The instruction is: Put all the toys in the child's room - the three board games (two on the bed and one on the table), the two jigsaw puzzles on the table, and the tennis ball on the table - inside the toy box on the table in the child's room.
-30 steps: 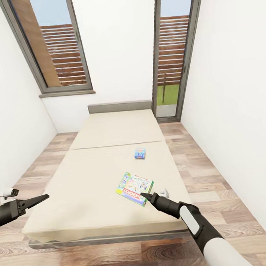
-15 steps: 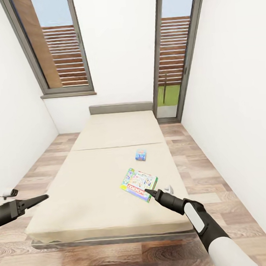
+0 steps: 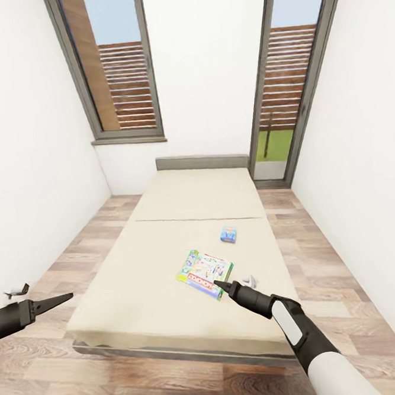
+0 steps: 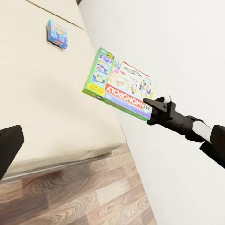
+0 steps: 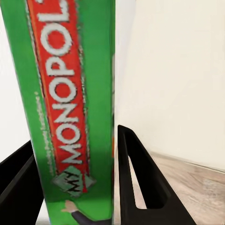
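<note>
right gripper [image 3: 219, 285]: clamped on the near edge of the Monopoly box [image 3: 204, 273]. In the right wrist view one black finger [image 5: 138, 180] sits on each side of the green edge with the red MONOPOLY lettering, so yeah, it's got a grip on it.
Monopoly box: the bigger of the two board games, green-edged with a busy cartoon top. From the left wrist view it looks lifted off the mattress and tilted, held out at the fingertips past the bed's side edge. In the head view it sits over the near right part of the bed [image 3: 167, 265].
small blue game box [image 3: 228, 234]: lying flat on the mattress, further up the bed than the Monopoly box and well apart from it, just short of the seam across the mattress.
left gripper [image 3: 62, 299]: hanging out to the left of the bed over the wood floor [image 3: 56, 363], holding nothing. Fingers come to a single point in the head view, but the left wrist view shows them wide open.
bed: beige mattress, low grey headboard [image 3: 202, 162] against the far wall, between the two tall grey-framed windows [image 3: 116, 67].
</note>
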`<state>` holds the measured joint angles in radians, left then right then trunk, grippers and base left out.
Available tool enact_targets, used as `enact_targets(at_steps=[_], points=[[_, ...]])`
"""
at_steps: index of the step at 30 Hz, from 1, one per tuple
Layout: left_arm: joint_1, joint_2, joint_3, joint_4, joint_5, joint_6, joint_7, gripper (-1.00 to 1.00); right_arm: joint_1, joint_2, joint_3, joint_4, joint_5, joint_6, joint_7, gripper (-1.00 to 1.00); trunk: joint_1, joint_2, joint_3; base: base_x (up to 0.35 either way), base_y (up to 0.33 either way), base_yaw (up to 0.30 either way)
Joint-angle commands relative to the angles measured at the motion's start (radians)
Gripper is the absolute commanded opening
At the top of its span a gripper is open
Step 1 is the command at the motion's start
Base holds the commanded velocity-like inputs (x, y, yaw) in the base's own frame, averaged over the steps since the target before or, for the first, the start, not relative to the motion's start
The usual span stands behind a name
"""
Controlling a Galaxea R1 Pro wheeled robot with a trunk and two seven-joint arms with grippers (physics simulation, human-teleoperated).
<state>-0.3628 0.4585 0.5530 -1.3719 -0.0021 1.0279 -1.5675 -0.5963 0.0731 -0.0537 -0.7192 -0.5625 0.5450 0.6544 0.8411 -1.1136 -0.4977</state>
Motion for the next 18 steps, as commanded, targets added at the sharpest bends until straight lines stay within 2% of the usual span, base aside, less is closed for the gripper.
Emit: enact_targets(at_steps=[1,7,13,18], points=[[-0.001,0.0,0.0,0.0,-0.001,0.011,-0.003,1.0,0.0,0.002,-0.004,0.0,-0.004,0.007,0.001,-1.0,-0.004,0.007,0.003,0.0,0.0,0.254],[-0.001,0.0,0.0,0.0,-0.002,0.012,-0.003,1.0,0.0,-0.001,0.038,0.0,-0.003,0.005,-0.004,-1.0,-0.027,0.049,0.027,0.0,0.0,0.255],[-0.001,0.0,-0.001,0.0,-0.002,0.013,-0.003,1.0,0.0,-0.002,0.049,0.0,-0.003,0.004,-0.005,-1.0,-0.05,0.091,0.052,0.0,0.0,0.255],[-0.001,-0.001,-0.001,0.0,-0.002,0.012,-0.003,1.0,0.0,-0.001,0.052,0.0,-0.003,-0.025,-0.005,-1.0,-0.069,0.126,0.072,0.0,0.0,0.255]])
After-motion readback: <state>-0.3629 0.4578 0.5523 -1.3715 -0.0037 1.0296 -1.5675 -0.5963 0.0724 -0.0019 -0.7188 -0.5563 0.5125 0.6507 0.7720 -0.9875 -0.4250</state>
